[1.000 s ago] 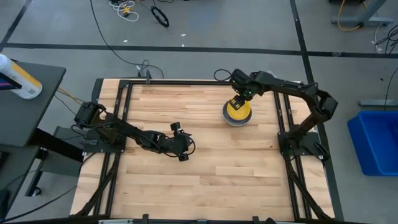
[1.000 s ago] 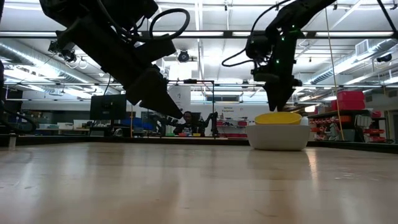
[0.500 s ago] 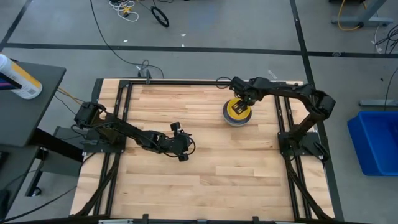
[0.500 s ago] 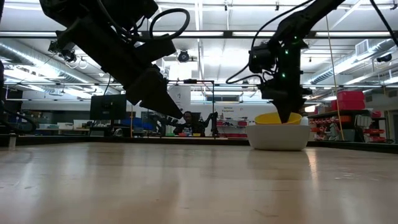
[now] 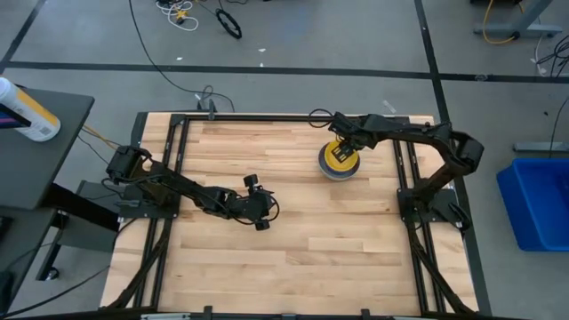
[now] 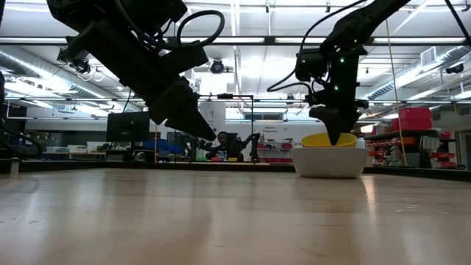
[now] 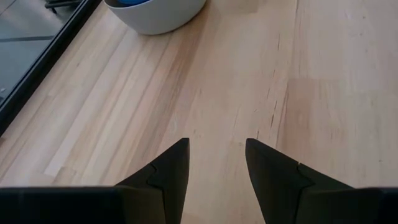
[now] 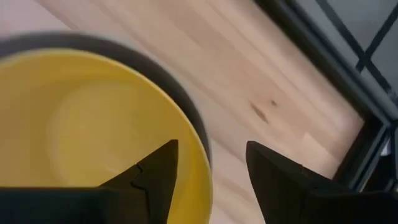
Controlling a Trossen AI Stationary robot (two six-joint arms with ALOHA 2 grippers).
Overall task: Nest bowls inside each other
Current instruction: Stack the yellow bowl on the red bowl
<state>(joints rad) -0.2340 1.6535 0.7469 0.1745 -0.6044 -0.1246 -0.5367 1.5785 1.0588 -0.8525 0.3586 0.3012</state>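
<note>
1. Bowls are stacked near the far right corner of the table [image 5: 293,258]: we see a yellow bowl [image 5: 338,154] sitting inside a grey bowl [image 5: 325,168], whose rim shows around it.
2. In the low view the grey bowl [image 6: 329,163] stands flat on the table and the yellow bowl [image 6: 327,139] rises a little above its rim.
3. In the left wrist view we also see something blue [image 7: 127,2] inside the grey bowl, but we cannot tell which of the bowls it is.
4. We see the right end effector [image 5: 342,152] directly over the yellow bowl, with its tips low at the rim of this bowl in the low view [image 6: 333,137].
5. In the right wrist view its two fingers [image 8: 155,171] stand apart and the yellow bowl's rim is between them, one finger inside the bowl [image 8: 81,130] and the other outside.
6. We see the left end effector [image 5: 265,213] above the middle of the table, well apart from the stack.
7. Its fingers [image 7: 168,171] are partly apart with only bare wood between them, so it holds nothing.
</note>
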